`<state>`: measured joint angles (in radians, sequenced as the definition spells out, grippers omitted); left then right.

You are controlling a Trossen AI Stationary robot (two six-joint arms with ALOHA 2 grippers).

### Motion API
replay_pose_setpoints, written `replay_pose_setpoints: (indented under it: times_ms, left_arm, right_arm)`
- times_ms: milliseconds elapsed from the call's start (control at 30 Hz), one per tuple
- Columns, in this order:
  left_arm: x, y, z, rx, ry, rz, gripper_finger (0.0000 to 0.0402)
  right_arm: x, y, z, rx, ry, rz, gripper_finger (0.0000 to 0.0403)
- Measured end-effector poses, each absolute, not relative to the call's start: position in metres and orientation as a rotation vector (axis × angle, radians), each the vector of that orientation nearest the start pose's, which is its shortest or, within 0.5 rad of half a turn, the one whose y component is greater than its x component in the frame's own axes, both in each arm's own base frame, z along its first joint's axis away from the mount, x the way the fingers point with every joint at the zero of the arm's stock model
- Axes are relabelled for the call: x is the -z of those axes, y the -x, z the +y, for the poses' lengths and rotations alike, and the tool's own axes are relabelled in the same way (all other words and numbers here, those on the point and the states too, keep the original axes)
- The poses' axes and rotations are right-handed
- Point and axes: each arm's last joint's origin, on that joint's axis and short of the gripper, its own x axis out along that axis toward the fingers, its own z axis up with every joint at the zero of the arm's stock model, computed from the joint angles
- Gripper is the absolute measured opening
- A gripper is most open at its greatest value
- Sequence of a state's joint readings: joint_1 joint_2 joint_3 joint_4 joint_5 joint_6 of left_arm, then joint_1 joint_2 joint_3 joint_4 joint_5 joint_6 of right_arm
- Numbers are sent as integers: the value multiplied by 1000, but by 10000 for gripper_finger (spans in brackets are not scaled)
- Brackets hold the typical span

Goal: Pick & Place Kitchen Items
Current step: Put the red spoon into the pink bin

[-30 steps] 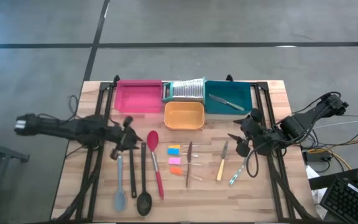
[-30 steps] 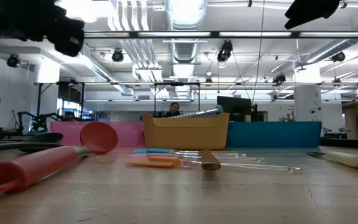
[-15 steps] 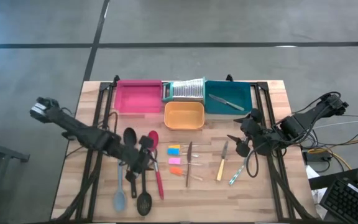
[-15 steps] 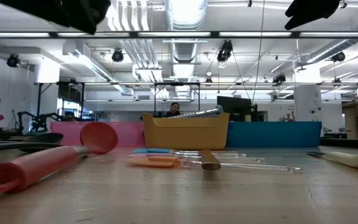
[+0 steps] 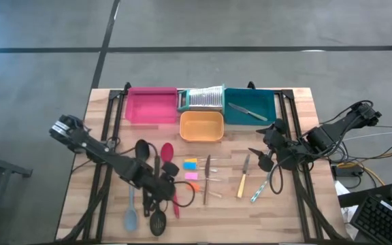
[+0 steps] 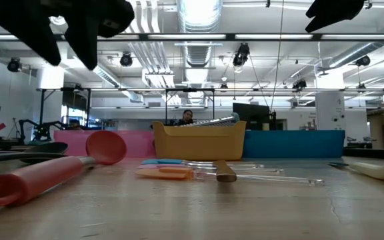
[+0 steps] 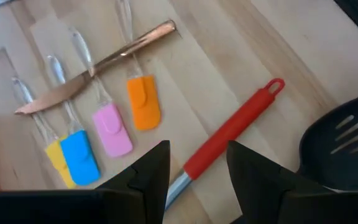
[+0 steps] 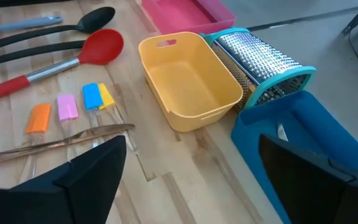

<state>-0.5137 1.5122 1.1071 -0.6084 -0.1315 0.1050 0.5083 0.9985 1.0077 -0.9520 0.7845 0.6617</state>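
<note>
When we look back a moment, the left arm was out by the left edge of the counter (image 5: 298, 204). Now it has swung in, and the left end effector (image 5: 162, 193) hangs over the long spoons. Its two fingers (image 7: 151, 180) are apart and hold nothing. The handle of the red spoon (image 7: 229, 140) lies right under the gap between them, flat on the wood. The fingers are well above it. The black spoon with slots (image 7: 347, 149) lies just beside it on one side. On the other side, a bit farther off, lie the tiny orange, pink, blue and yellow pieces (image 7: 110, 127).

I think this means the red spoon is the next thing to be picked up. The fingers need to come down around the handle and close.

The right end effector (image 5: 263, 155) has not moved from its place near the right side of the counter, but its fingers (image 8: 92, 168) have spread wider and are empty. Beyond it sit the orange tray (image 5: 201, 126) and the teal tray (image 5: 267, 102). One knife (image 5: 248, 111) lies in the teal tray. Most things are not put away yet.
</note>
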Motion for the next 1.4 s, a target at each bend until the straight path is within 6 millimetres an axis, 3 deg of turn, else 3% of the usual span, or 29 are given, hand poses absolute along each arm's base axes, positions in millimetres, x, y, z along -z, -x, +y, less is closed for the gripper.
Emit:
replay_pose_setpoints:
  times_ms: [200,467,1000,1400]
  left_arm:
    - [-242,-276,-151,340,-371,1020,163]
    - [-238,-281,-157,453,-537,1036,163]
    - [-187,-301,-169,482,-611,1183,115]
    - [-173,-307,-173,517,-610,1227,122]
  right_arm:
    - [-316,-161,66,480,-57,622,336]
    - [-316,-161,66,480,-58,622,311]
    - [-316,-161,66,480,-57,622,264]
    - [-316,-161,66,479,-58,622,231]
